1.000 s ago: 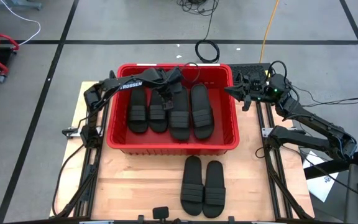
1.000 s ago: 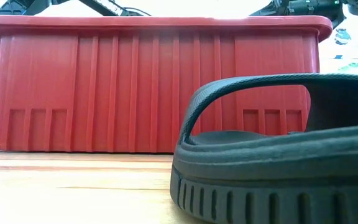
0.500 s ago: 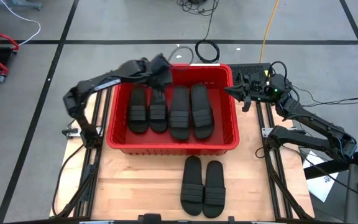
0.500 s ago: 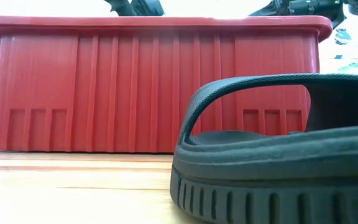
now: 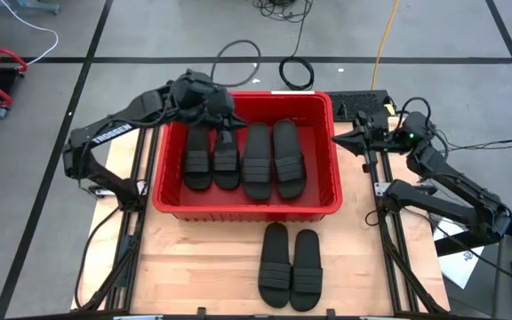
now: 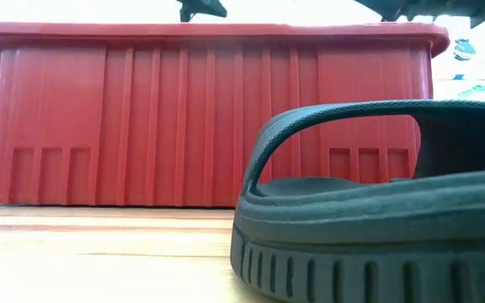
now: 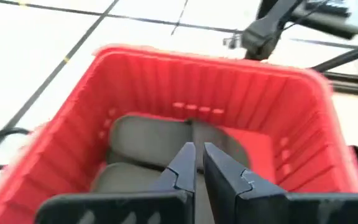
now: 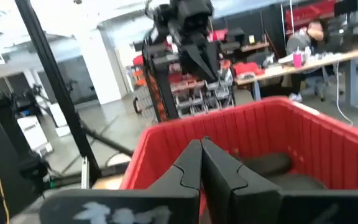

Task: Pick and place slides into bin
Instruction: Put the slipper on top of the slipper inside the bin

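left gripper (image 5: 223, 114) nearly closed and empty above the bin's (image 5: 160, 169) far middle part, four slides (image 5: 244, 157) lying flat inside, two slides (image 5: 290, 264) on the table in front, any others hidden, right gripper (image 5: 340, 135) closed, empty, beside the bin's right rim

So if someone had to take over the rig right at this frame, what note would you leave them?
Left gripper: shut and empty, above the bin's far middle part.
Right gripper: shut and empty, still moving just outside the bin's right wall.
Bin: red, on the far half of the table, with four slides lying flat side by side inside.
Remaining pair of slides: flat on the wood in front of the bin, side by side.
Done: four slides visible in the bin; any under them cannot be seen.
Left: pick up the two slides on the table and drop them in.
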You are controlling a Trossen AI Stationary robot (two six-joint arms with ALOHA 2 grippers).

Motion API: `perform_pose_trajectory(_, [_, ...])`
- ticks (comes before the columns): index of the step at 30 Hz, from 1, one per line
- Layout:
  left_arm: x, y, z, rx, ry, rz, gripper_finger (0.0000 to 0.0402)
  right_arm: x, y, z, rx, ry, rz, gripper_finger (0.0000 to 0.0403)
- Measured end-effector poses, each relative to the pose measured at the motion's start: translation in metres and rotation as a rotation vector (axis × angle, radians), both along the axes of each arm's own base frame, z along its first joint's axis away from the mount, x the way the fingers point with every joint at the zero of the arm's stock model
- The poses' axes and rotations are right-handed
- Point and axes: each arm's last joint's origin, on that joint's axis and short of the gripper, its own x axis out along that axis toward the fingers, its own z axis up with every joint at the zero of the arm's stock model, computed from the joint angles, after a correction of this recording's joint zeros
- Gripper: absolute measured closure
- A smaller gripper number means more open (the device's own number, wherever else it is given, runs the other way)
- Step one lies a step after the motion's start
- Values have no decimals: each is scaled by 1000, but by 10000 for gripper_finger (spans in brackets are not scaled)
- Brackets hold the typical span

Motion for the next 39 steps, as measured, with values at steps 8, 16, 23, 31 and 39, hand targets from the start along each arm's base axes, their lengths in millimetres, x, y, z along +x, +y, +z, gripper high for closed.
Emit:
perform_pose_trajectory(8, [12,-27,6,-105,-81,-51,378,-14,12,-10,20,99,-8,403])
perform_pose_trajectory(16, [15,-51,4,-233,-63,-271,378,-33,23,-4,-73,50,-195,403])
perform_pose_trajectory(23, [13,-96,13,-129,-126,-585,378,-46,34,-6,38,39,-196,403])
perform_pose_trajectory(31, [14,-135,24,-214,-198,-654,378,-49,35,-7,79,28,-252,403])
perform_pose_trajectory(39, [-2,-156,42,44,-318,-475,398,-54,42,-5,38,5,-178,403])
